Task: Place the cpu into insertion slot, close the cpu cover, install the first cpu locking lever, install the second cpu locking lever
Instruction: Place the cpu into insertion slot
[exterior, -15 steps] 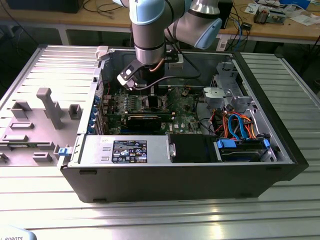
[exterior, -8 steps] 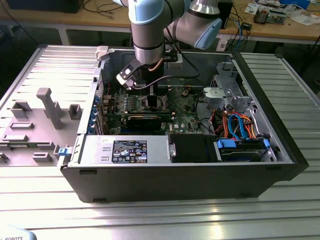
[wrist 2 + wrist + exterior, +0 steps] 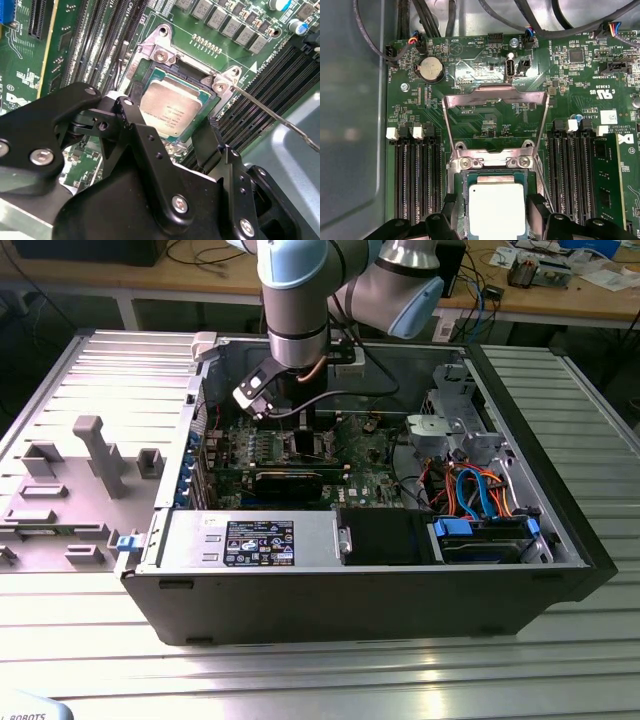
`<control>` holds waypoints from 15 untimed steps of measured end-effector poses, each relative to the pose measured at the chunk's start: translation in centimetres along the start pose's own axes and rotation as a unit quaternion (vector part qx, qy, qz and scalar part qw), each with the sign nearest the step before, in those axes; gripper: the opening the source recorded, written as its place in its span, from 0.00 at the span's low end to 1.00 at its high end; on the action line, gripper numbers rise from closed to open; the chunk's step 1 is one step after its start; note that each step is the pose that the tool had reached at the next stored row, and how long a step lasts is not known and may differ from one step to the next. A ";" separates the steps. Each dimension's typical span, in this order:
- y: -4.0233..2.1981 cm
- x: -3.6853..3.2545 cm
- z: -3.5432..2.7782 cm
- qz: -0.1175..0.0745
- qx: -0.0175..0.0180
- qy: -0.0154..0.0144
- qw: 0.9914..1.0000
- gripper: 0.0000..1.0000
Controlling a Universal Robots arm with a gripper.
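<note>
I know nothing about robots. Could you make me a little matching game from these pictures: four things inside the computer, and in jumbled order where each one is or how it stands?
Things
1. the cpu
2. the cpu cover
3. the gripper
4. the coin battery

Places or states
A. swung open, clear of the chip
B. round silver disc on the green board, beyond the open frame
C. lying in the insertion slot
D. black, close over the chip

Pairs: 1-C, 2-A, 3-D, 4-B
</note>
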State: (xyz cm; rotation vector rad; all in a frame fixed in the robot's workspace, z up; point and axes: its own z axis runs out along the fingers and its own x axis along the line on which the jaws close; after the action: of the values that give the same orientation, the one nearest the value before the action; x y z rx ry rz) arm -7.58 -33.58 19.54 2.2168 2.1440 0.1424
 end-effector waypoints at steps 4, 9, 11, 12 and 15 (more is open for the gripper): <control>0.00 -0.09 0.00 0.001 0.000 0.000 1.000 0.65; 0.04 -0.09 -0.31 0.001 0.000 -0.001 1.000 0.65; 0.05 -0.08 -0.37 0.001 0.000 -0.001 1.000 0.65; 0.06 -0.08 -0.37 0.001 0.000 0.000 1.000 0.65; 0.09 -0.08 -0.36 0.001 0.001 0.001 1.000 0.65</control>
State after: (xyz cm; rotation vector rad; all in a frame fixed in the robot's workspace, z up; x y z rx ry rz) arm -7.53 -33.67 19.90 2.2203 2.1447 0.1430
